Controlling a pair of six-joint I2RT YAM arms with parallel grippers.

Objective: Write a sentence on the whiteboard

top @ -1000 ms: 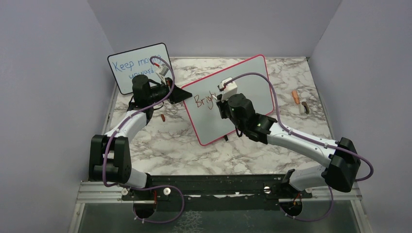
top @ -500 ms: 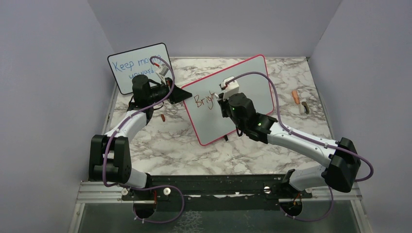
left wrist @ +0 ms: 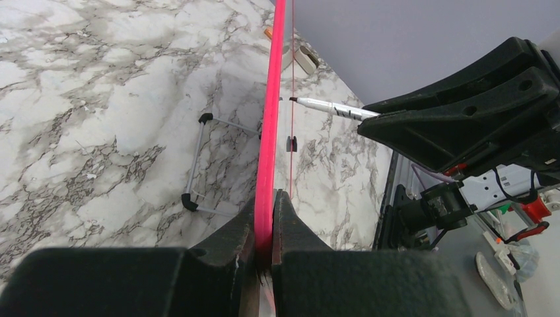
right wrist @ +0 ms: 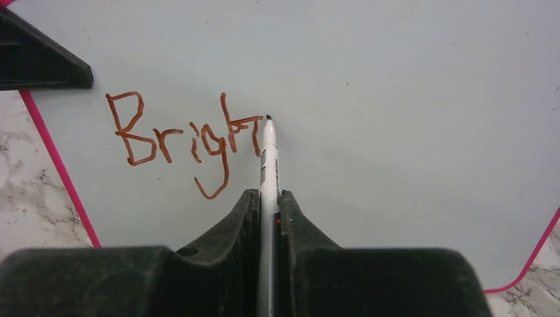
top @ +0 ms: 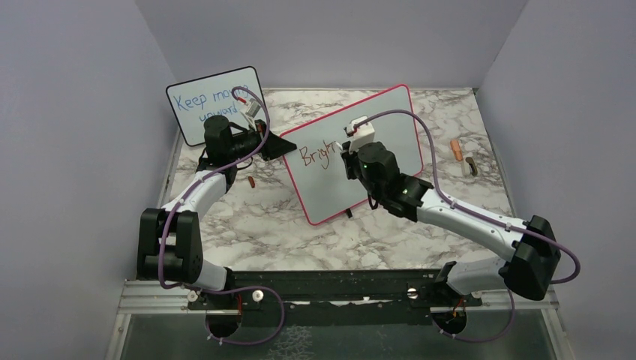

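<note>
the right gripper (right wrist: 267,196) has its jaws pinched narrow on a white marker (right wrist: 269,155), which runs straight out between them. its dark tip meets the whiteboard (right wrist: 409,86) at the right end of the last letter's crossbar. the sentence (right wrist: 181,135) there reads "bright" in reddish-brown, the tail of the g dropping below the line. the left gripper (left wrist: 264,198) is clamped tight on the board's pink-red frame at its left edge, which the left wrist view shows edge-on.

the whiteboard stands on a wire stand (left wrist: 198,158) with black feet, near the middle of the marble table (top: 262,225), turned at an angle to the arms. behind the left arm stands a smaller black-framed board (top: 191,105) with blue writing, partly hidden by the arm. well to the right of the whiteboard an orange object (top: 456,150) lies on the table with a small dark object (top: 471,166) just beside it; both are too small to identify.
</note>
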